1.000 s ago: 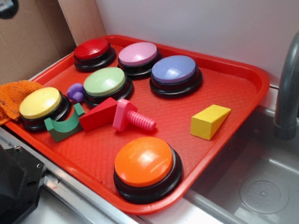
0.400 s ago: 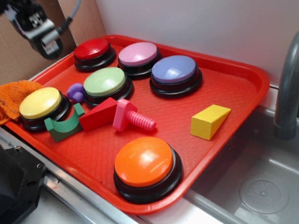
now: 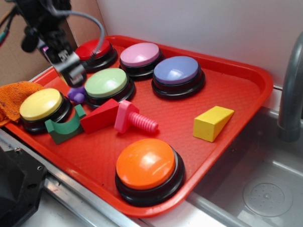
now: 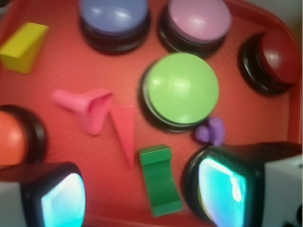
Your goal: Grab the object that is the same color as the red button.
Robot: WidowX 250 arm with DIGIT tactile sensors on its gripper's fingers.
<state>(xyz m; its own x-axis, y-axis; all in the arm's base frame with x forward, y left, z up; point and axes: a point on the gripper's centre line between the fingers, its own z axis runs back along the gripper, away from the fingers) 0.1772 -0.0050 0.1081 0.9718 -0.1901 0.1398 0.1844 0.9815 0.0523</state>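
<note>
Landmark for all positions: the green-domed button [image 3: 107, 84] near the tray's middle.

Nearest the camera, well in front of that button, sits the orange-domed button [image 3: 146, 166] at the front rim of the red tray [image 3: 241, 97]. The yellow wedge [image 3: 211, 123] lies well to the right of the green-domed button, apart from everything else.

Just in front of the green-domed button, the red wedge block [image 3: 100, 115] rests flat on the tray, its thin end pointing left toward the green arch block [image 3: 65, 127]; the pink bolt [image 3: 131, 118] lies against its tall end. In the wrist view the red wedge block [image 4: 124, 130] lies between the pink bolt [image 4: 85, 108] and the green arch block [image 4: 159, 178], untouched.

Left of the green-domed button stands the yellow-domed button [image 3: 40, 105], with a small purple piece [image 3: 76, 93] between them.

The arm descends from the upper left, wrist angled downward, cables trailing. The claw [image 3: 75, 75] hangs above the tray just left of the green-domed button, over the purple piece. Its fingers [image 4: 222, 184] stand wide apart in the wrist view, gripping nothing.

Behind the green-domed button: the red button [image 3: 94, 51] at back left, partly hidden by the arm, and the pink-domed button [image 3: 140, 56] and blue-domed button [image 3: 177, 72] to the right.
</note>
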